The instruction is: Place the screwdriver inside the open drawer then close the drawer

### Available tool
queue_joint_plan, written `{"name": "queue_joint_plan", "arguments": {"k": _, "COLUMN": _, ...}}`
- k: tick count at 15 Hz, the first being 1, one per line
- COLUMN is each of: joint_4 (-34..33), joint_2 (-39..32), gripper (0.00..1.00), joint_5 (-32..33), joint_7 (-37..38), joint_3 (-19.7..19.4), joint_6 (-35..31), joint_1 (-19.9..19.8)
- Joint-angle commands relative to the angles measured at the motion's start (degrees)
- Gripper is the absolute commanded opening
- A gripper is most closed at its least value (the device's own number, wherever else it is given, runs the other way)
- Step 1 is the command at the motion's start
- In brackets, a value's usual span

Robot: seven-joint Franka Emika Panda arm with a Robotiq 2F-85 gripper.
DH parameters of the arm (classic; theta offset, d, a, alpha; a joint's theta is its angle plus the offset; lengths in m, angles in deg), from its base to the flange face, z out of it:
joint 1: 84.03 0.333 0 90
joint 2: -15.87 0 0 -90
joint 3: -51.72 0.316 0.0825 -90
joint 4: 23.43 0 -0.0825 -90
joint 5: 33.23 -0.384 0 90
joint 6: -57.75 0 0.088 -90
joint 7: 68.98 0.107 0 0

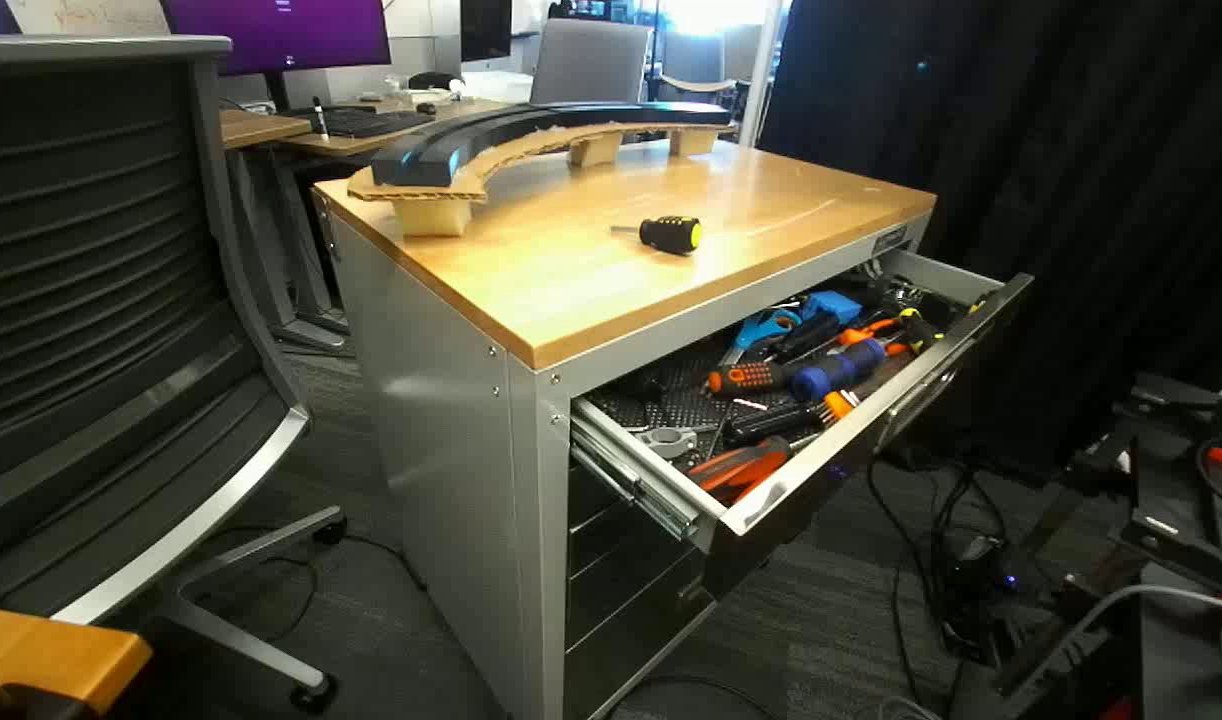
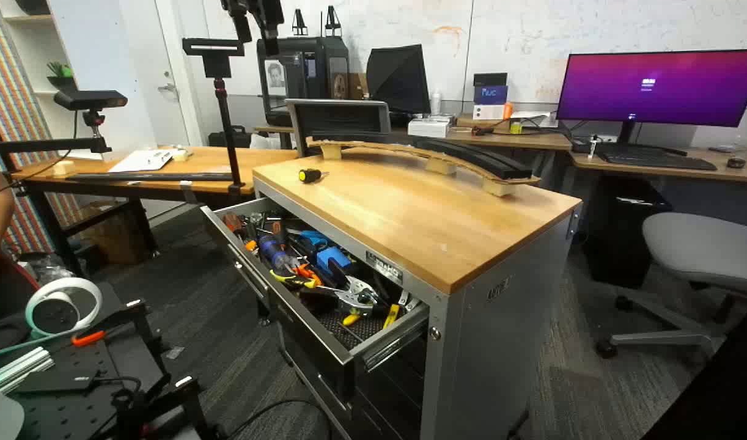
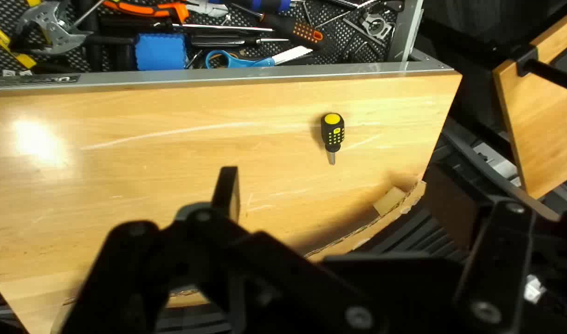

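Claw (image 3: 341, 199) spread wide — screwdriver (image 3: 332, 130) lies inside the edge (image 1: 736, 279) above the drawer (image 1: 821, 453) (room around).

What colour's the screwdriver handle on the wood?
The handle is black with yellow, clearest in wrist view.

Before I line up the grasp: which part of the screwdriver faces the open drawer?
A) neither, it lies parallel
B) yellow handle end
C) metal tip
B: in the wrist view, the screwdriver has its yellow end toward the drawer, tip pointing away.
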Motion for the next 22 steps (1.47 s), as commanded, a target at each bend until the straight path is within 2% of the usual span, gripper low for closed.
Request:
{"name": "queue_joint_plan", "arguments": {"k": 1, "joint_4": -0.4, "joint_2": 0.0, "gripper": 1.00, "joint_5": -0.2, "joint_7": -0.2, "joint_3": 0.4, "joint_6": 0.1, "joint_1": -0.5}}
{"name": "queue_joint_plan", "arguments": {"k": 19, "joint_4": -1.0, "joint_2": 0.3, "gripper": 1.00, "joint_5": -0.2, "joint_7": -0.2, "joint_3": 0.4, "joint_6": 0.2, "joint_1": -0.5}}
{"name": "queue_joint_plan", "arguments": {"k": 22, "joint_4": -4.5, "joint_2": -5.9, "gripper": 1.00, "joint_5": 1.6, "joint_7": 1.4, "joint_3": 3.6, "joint_6": -2.0, "joint_1": 0.5}}
